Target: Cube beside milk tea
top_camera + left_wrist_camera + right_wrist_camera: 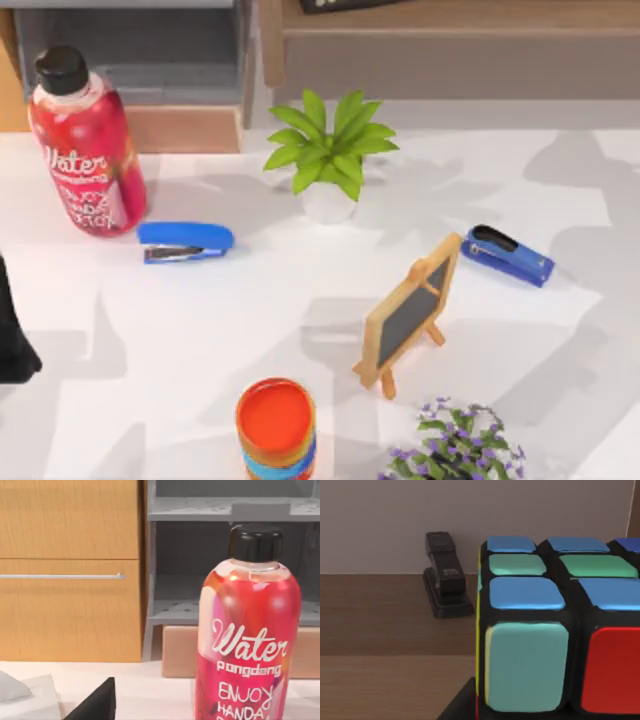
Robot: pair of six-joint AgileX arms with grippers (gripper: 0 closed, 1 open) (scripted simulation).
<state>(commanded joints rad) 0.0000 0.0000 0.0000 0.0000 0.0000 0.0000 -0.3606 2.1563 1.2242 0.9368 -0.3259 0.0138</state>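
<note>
The cube (555,630) is close up in the right wrist view, with blue, green, teal and red stickers on a black frame. It is held in my right gripper, in front of a brown wooden surface. A black part of my right gripper (462,706) shows just under the cube's near corner. The milk tea (275,425), a cup with an orange top and blue and orange bands, stands at the table's front centre. My left arm (14,340) sits at the table's left edge, and a dark finger (95,702) pokes into the left wrist view.
A red water bottle (88,150) stands back left, with a blue stapler (185,241) beside it. A potted plant (328,155), a small chalkboard easel (410,312), a second blue stapler (508,254) and a lavender plant (455,445) fill the right half. A black stapler (445,577) lies behind the cube.
</note>
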